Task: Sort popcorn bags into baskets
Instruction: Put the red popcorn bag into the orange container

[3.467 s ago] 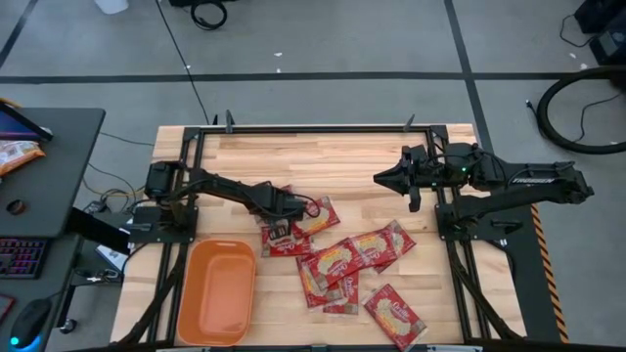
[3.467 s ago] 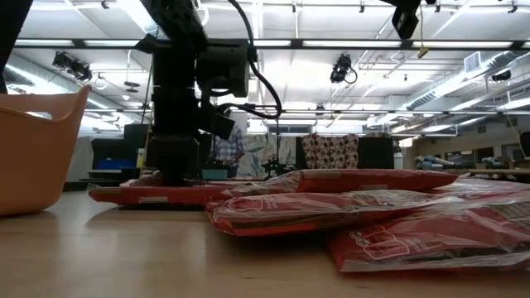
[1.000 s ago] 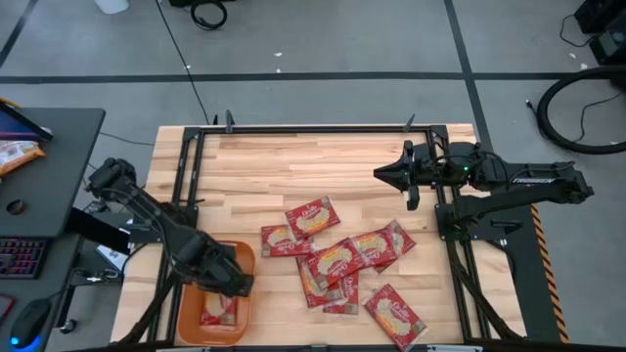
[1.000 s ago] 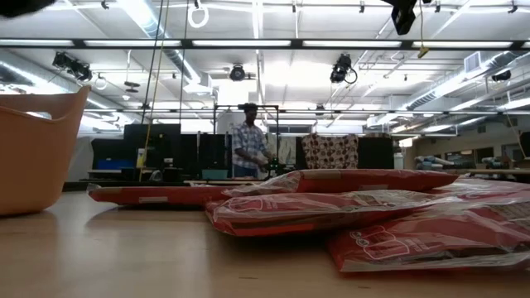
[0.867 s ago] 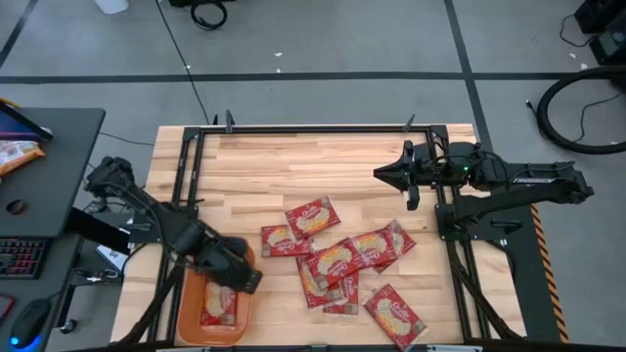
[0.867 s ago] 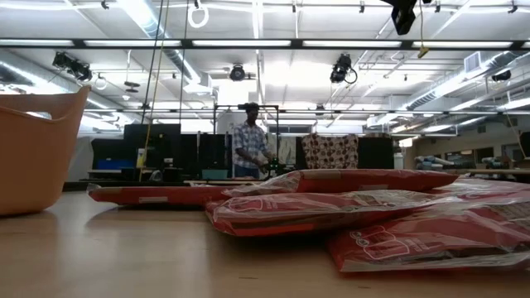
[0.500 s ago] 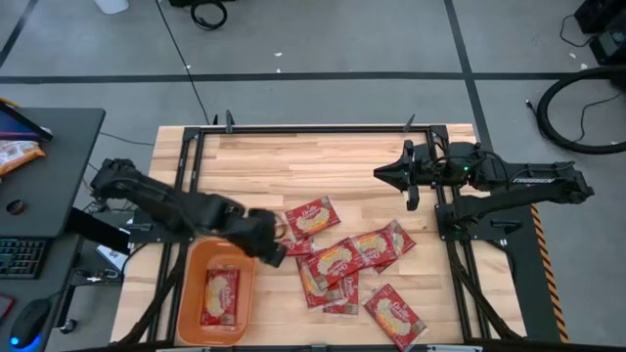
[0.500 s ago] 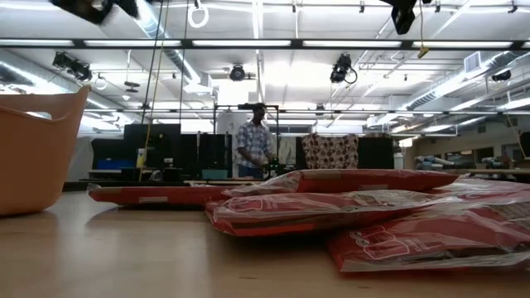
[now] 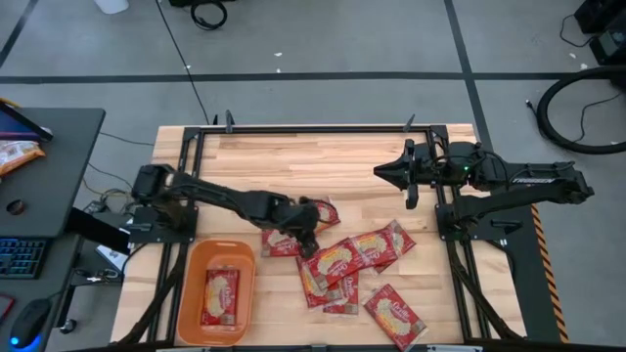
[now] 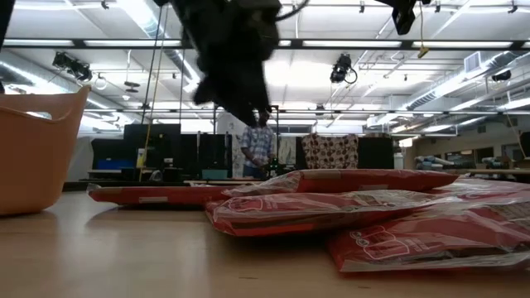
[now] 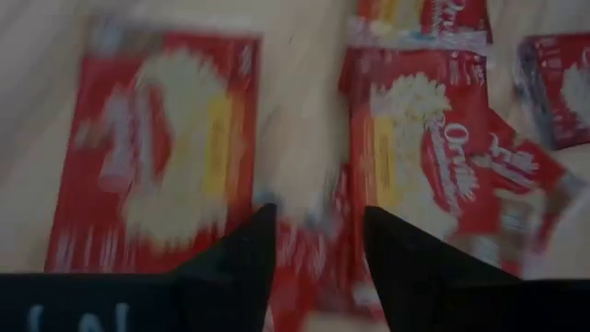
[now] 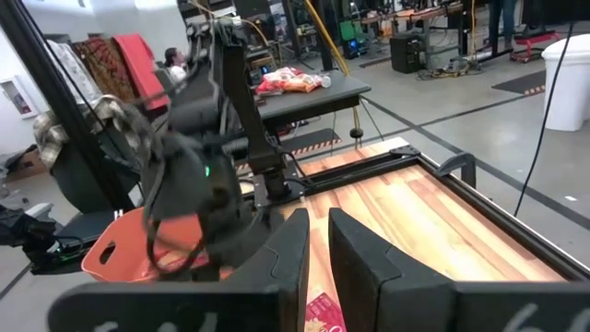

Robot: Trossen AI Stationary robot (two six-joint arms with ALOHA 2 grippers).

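Several red popcorn bags point(image 9: 337, 262) lie loose and partly overlapping on the wooden table, right of centre. One more popcorn bag point(image 9: 220, 296) lies flat in the orange basket point(image 9: 191, 284) at the near left. My left gripper point(image 9: 311, 223) hangs open above the pile's far-left bags. In the left wrist view its fingers point(image 11: 249, 254) frame the gap between two bags point(image 11: 157, 148) and touch neither. My right gripper point(image 9: 381, 174) waits in the air at the far right, fingers close together and empty.
Bare wood point(image 9: 313, 161) takes up the table's far half. Black frame rails point(image 9: 313, 128) run round the table. A dark desk with a keyboard and an orange-and-white snack packet point(image 9: 18, 152) stands off the left edge. A person point(image 10: 258, 149) stands in the room behind.
My left gripper has swung from over the basket, toward the table's right and far edges, and now hangs over the bag pile. The bag in the basket has stayed where it lay. My right arm has kept still.
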